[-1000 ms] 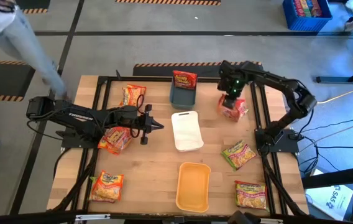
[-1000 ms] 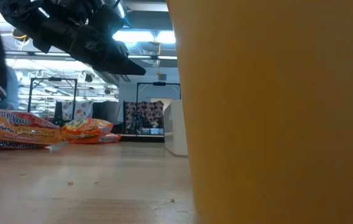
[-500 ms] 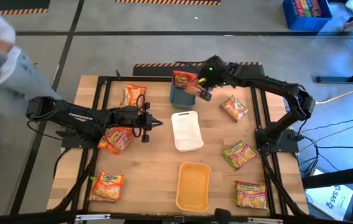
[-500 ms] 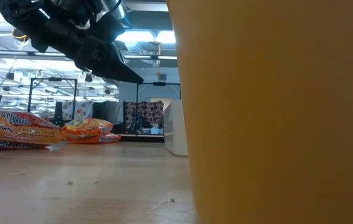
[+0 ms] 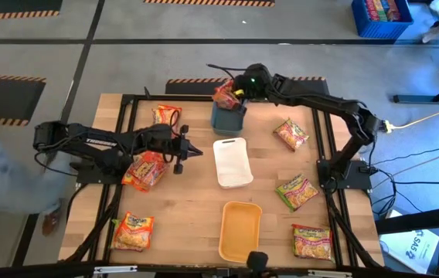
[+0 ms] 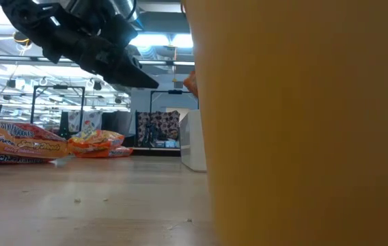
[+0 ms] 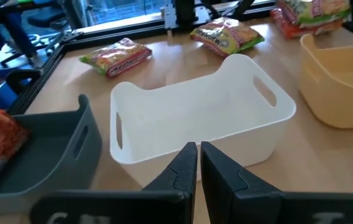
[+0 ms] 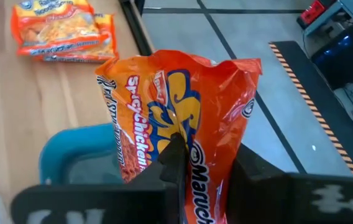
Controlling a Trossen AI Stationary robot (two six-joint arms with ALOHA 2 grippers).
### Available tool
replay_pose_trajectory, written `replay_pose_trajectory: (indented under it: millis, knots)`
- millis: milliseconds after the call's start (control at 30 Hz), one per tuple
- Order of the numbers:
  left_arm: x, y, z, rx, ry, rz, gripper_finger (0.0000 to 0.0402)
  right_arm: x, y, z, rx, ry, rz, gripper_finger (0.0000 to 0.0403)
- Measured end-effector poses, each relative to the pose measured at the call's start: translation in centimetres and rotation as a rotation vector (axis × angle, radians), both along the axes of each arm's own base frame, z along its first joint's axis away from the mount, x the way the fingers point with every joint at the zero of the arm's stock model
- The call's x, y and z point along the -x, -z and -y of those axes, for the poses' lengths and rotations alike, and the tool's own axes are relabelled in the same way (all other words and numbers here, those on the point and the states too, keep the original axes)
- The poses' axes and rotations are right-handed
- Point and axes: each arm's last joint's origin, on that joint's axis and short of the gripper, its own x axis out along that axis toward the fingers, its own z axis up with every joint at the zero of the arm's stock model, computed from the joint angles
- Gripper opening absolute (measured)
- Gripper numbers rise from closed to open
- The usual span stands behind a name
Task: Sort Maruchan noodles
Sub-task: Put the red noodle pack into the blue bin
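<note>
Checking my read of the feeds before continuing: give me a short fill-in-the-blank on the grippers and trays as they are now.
1. The right gripper is shut on a ____ noodle packet.
2. It holds that packet above the ____ tray.
3. The left gripper is shut, holding ____.
4. The left gripper points at the ____ tray.

Answers: red; blue-grey; nothing; white

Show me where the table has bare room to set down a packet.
Free: bare wood between the yellow tray and the front-left packet; also between the white tray and the green packet. Crowded: around the left gripper and blue-grey tray.
</note>
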Motion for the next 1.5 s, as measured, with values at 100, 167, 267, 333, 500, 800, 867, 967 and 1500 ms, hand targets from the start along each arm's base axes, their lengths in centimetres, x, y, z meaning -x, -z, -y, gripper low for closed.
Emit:
replay_pose_trajectory:
  millis: [100,167,267,333,500,800,867,967,1500]
  knots:
    - [0.0,0.0,-0.1,0.003,0.003,0.001,0.0016,-1.0,0.1,0.5,-0.015,0.001,-0.03,0.0049]
    - [0.0,0.0,-0.1,0.003,0.003,0.001,0.0016,-1.7,0.2,0.9,-0.017,0.006,-0.043,0.0049]
    - [0.0,0.0,-0.1,0.004,0.004,0.0,0.0016,-2.3,0.9,1.5,-0.028,0.015,-0.089,0.0049]
    - [0.1,0.2,-0.1,0.004,0.004,-0.003,0.0016,-2.7,1.7,1.8,-0.034,0.019,-0.111,0.0049]
    - [0.7,1.2,0.0,0.004,-0.012,-0.026,0.0016,-3.5,4.1,2.3,-0.031,0.008,-0.206,0.0049]
    - [0.8,1.3,0.0,-0.004,-0.033,0.001,0.0016,-4.0,6.8,2.8,0.016,0.018,-0.357,0.0049]
    - [0.8,1.3,0.0,-0.005,-0.034,0.004,0.0016,-4.2,7.4,3.0,0.027,0.013,-0.383,0.0049]
    - [0.8,1.2,0.0,-0.003,-0.035,0.018,0.0016,-4.4,8.4,3.1,0.021,0.01,-0.407,0.0049]
    - [0.7,1.2,0.0,0.009,-0.041,0.021,0.0016,-5.0,9.8,3.3,-0.024,-0.028,-0.396,0.0087]
